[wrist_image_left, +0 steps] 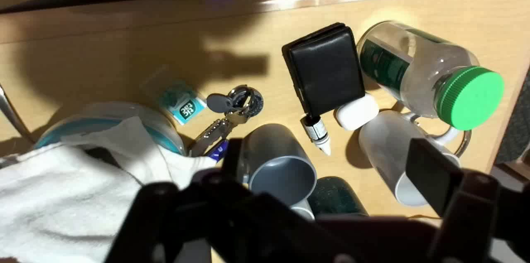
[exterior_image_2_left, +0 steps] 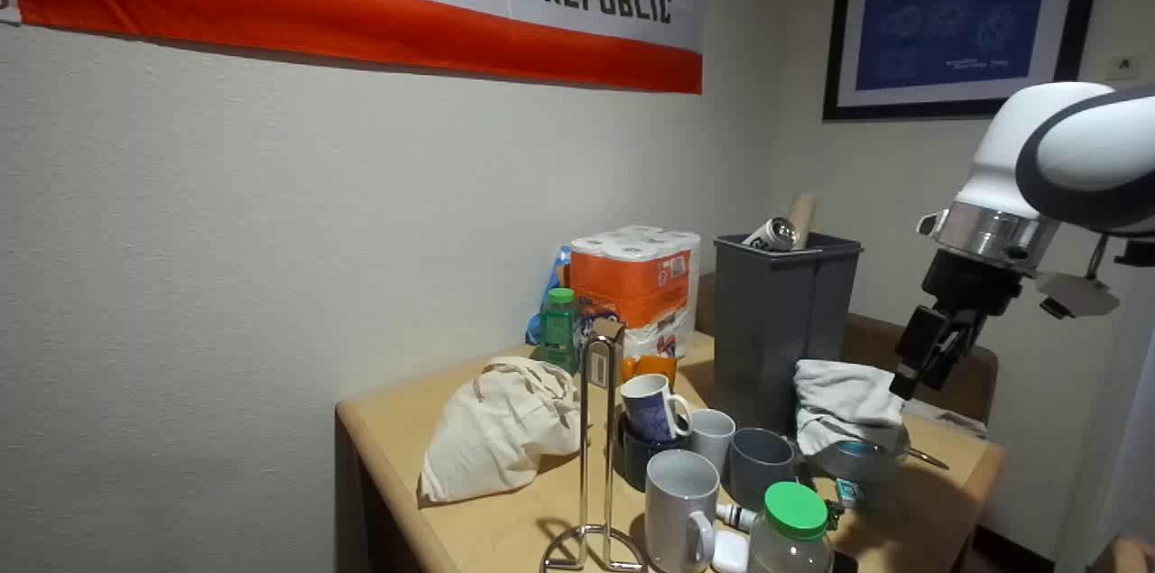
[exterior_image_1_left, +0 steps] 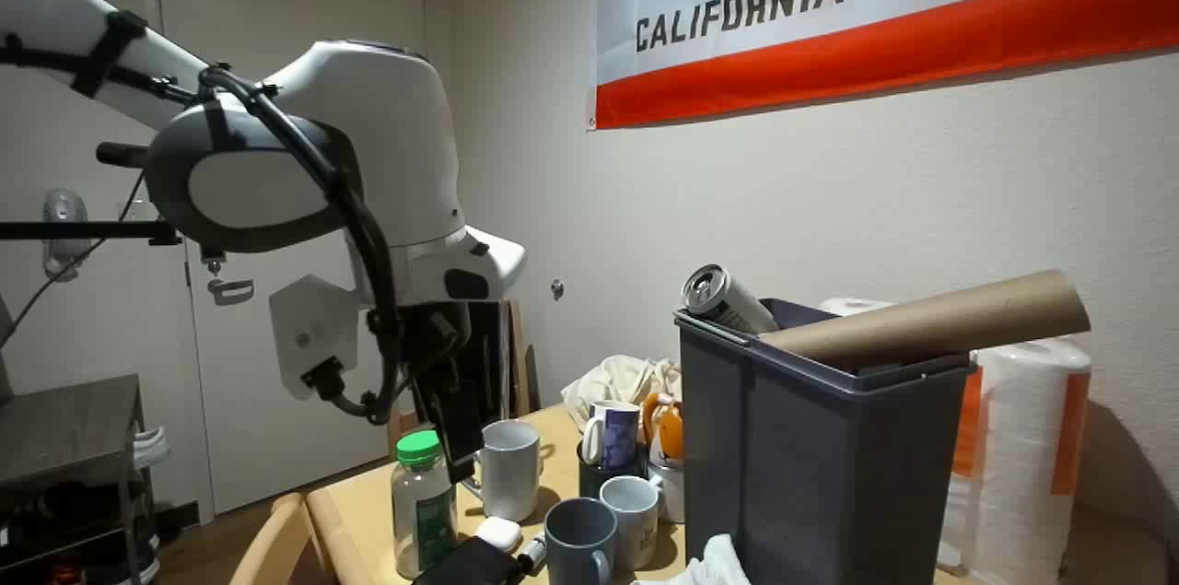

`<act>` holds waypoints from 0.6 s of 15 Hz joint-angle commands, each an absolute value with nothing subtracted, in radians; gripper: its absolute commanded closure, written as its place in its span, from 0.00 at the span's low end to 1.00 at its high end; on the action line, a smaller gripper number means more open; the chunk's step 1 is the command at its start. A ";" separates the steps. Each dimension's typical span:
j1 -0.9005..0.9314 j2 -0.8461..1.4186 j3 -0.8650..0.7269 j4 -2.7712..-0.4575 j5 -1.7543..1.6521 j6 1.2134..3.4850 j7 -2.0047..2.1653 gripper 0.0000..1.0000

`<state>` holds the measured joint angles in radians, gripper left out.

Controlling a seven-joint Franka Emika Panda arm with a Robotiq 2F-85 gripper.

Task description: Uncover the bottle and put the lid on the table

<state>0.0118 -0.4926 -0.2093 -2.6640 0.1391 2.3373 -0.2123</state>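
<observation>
The hand [wrist_image_left: 329, 157], wide and empty, could clip the pale mug [wrist_image_left: 387, 147] near the clear bottle [wrist_image_left: 418, 70]; unbraced, that bottle may spin with its green lid [wrist_image_left: 470, 98]

Mugs [exterior_image_2_left: 677, 505] are numbering min. five, btls [wrist_image_left: 414, 64] two.
Green lids [wrist_image_left: 472, 97] are also numbering two, i.e. one per btl. One tbl [exterior_image_2_left: 505, 528], one bin [exterior_image_2_left: 785, 329], one can [exterior_image_1_left: 728, 299], one cardbd. tube [exterior_image_1_left: 930, 320], one cloth bag [exterior_image_2_left: 505, 438], one metal stand [exterior_image_2_left: 584, 442], one flag [exterior_image_1_left: 875, 23], one framed poster [exterior_image_2_left: 956, 9] and one paper-roll pack [exterior_image_2_left: 632, 284] are showing, qty 1 ea.; one wallet [wrist_image_left: 327, 72], one white case [wrist_image_left: 357, 112], one key bunch [wrist_image_left: 240, 112], one Tic Tac box [wrist_image_left: 189, 109], one white-tipped tube [wrist_image_left: 316, 132] and one clear tub [wrist_image_left: 99, 114] are likewise showing.
</observation>
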 commanded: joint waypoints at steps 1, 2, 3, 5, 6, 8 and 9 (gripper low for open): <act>-0.004 -0.491 -0.194 -2.662 0.149 2.333 -0.219 0.00; -0.004 -0.491 -0.194 -2.662 0.149 2.333 -0.219 0.00; 0.002 -0.489 -0.180 -2.659 0.142 2.334 -0.214 0.00; 0.019 -0.484 -0.145 -2.651 0.135 2.329 -0.203 0.00; 0.028 -0.483 -0.119 -2.646 0.126 2.323 -0.194 0.00; 0.052 -0.471 -0.059 -2.632 0.111 2.308 -0.168 0.00; 0.068 -0.465 -0.023 -2.622 0.101 2.298 -0.157 0.00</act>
<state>0.0353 -0.4899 -0.0980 -2.6593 0.1302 2.3344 -0.2031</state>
